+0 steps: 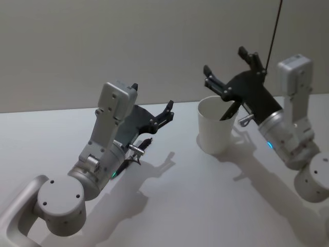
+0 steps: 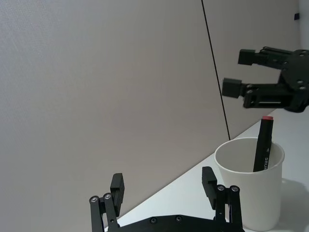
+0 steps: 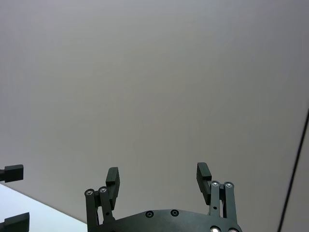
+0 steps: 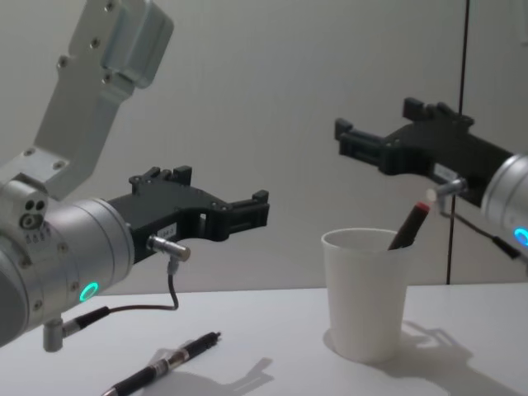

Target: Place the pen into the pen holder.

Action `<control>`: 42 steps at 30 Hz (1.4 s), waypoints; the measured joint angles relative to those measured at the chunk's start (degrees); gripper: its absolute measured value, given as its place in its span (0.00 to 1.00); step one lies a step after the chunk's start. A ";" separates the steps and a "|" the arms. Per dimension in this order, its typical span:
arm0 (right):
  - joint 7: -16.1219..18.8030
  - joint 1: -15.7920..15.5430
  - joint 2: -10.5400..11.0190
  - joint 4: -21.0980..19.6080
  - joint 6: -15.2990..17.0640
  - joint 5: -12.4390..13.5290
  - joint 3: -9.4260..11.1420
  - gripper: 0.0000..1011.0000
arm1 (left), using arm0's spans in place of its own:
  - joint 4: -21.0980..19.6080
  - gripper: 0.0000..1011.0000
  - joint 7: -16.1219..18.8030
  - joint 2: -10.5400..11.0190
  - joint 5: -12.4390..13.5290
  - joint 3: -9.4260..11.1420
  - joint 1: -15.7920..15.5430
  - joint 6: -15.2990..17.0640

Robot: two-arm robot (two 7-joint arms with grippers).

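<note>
The pen holder, a white paper cup (image 1: 215, 128) (image 4: 366, 297) (image 2: 251, 193), stands on the white table. A black marker pen with a red end (image 2: 263, 145) (image 4: 410, 224) (image 1: 227, 111) leans inside it. My right gripper (image 1: 226, 64) (image 4: 379, 124) (image 2: 240, 72) (image 3: 158, 174) hovers just above the cup, open and holding nothing. Left of the cup, my left gripper (image 1: 154, 100) (image 4: 219, 194) (image 2: 163, 182) is raised off the table, open and empty. A second dark pen (image 4: 165, 363) (image 1: 134, 153) lies flat on the table beneath the left arm.
A plain grey wall runs behind the table, with a thin black seam running down it to the right of the cup. A cable (image 4: 169, 297) loops from the left wrist above the lying pen.
</note>
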 joint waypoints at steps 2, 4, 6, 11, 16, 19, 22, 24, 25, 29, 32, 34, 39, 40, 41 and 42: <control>-0.41 -0.63 0.32 -0.91 0.35 0.46 0.15 0.99 | 0.00 0.99 0.00 0.00 0.00 0.00 0.00 0.00; -1.17 -1.69 0.90 -2.44 0.95 1.21 0.42 0.99 | 0.00 0.99 0.00 0.00 0.00 0.00 0.00 0.00; -1.88 -2.81 1.50 -3.74 1.46 1.82 0.71 0.99 | 0.00 0.99 0.00 0.00 0.00 0.00 0.00 0.00; -3.57 -4.80 2.61 -6.28 2.42 2.88 1.30 0.99 | 0.00 0.99 0.00 0.00 0.00 0.00 0.00 0.00; -5.92 -7.06 3.85 -8.89 3.49 3.78 2.00 0.99 | 0.00 0.99 0.00 0.00 0.00 0.00 0.00 0.00; -7.47 -8.39 4.54 -10.10 4.08 4.26 2.44 0.99 | 0.00 0.99 0.00 0.00 0.00 0.00 0.00 0.00; -8.74 -9.27 5.00 -10.85 4.54 4.62 2.76 0.99 | 0.00 0.99 0.00 0.00 0.00 0.00 0.00 0.00; -9.85 -10.22 5.46 -11.54 4.97 4.98 3.10 0.99 | 0.00 0.99 0.00 0.00 0.00 0.00 0.00 0.00; -10.45 -10.82 5.75 -11.96 5.18 5.18 3.31 0.99 | 0.00 0.99 0.00 0.00 0.00 0.00 0.00 0.00; -11.64 -11.88 6.27 -12.74 5.62 5.58 3.68 0.99 | 0.00 0.99 0.00 0.00 0.00 0.00 0.00 0.00; -11.64 -11.88 6.29 -12.77 5.69 5.61 3.68 0.99 | 0.00 0.99 0.00 0.00 0.00 0.00 0.00 0.00; -11.63 -11.96 6.36 -12.87 5.84 5.69 3.68 0.99 | 0.00 0.99 0.00 0.00 0.00 0.00 0.00 0.00; -11.34 -12.93 7.19 -14.00 7.42 6.74 3.56 0.99 | 0.00 0.99 0.00 0.00 0.00 0.00 0.00 0.00; -11.26 -13.13 7.35 -14.22 7.72 6.94 3.53 0.99 | 0.00 0.99 0.00 0.00 0.00 0.00 0.00 0.00; -11.02 -13.69 7.82 -14.87 8.66 7.58 3.45 0.99 | 0.00 0.99 0.00 -0.01 0.00 0.00 0.00 0.00; -10.94 -13.93 8.03 -15.16 9.01 7.81 3.41 0.99 | 0.00 0.99 0.00 0.00 0.00 0.00 0.00 0.00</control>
